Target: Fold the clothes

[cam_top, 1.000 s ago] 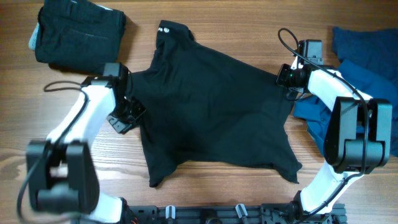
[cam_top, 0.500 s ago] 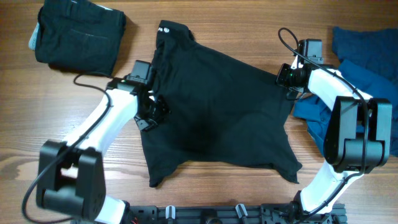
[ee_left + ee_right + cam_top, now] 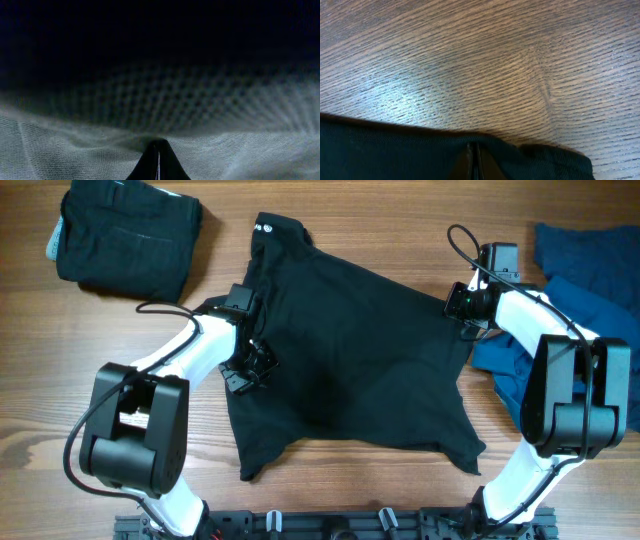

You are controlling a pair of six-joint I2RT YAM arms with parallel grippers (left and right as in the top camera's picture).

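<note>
Seen from above, the black shirt (image 3: 350, 350) lies spread out in the middle of the wooden table (image 3: 330, 220). A folded black garment (image 3: 125, 235) sits at the far left, and blue clothes (image 3: 590, 290) are on the right. The left gripper (image 3: 252, 368) is over the shirt's left side. The right gripper (image 3: 462, 305) is at its right edge. Only the wrist views show the fingers up close. Each pair is pressed together, only the right one pinching the shirt's cloth. The left wrist view shows nothing but dark cloth around the fingers. The right wrist view shows bare wood past the shirt's edge.

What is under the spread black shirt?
The wooden table shows around the black shirt, and the blue garment lies beside its right edge. Anything else beneath is covered.
</note>
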